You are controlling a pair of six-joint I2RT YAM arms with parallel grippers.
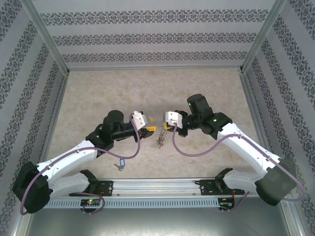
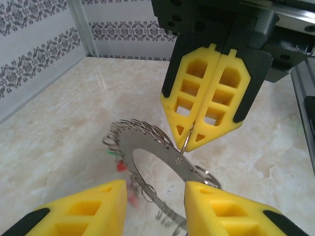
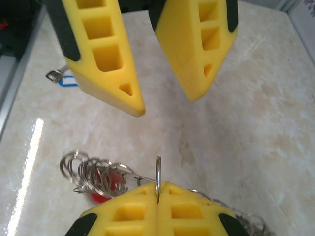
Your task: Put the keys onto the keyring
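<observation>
Grey flat metal keyring (image 2: 147, 145), fringed with wire loops, hangs above the marble-patterned table (image 2: 59, 128) at lower middle of the left wrist view, with a red tag (image 2: 121, 167) beside it. The right claw (image 2: 189, 143), reaching in from the top, is clamped shut on one small wire loop (image 2: 182, 150) at the rim. The left claw (image 2: 155, 196) hangs open and empty. A silver key with a blue tag (image 3: 66, 78) lies apart at upper left of the right wrist view. It would be best to hold that loop steady and fetch the key by its tag, leaving its hole exposed.
</observation>
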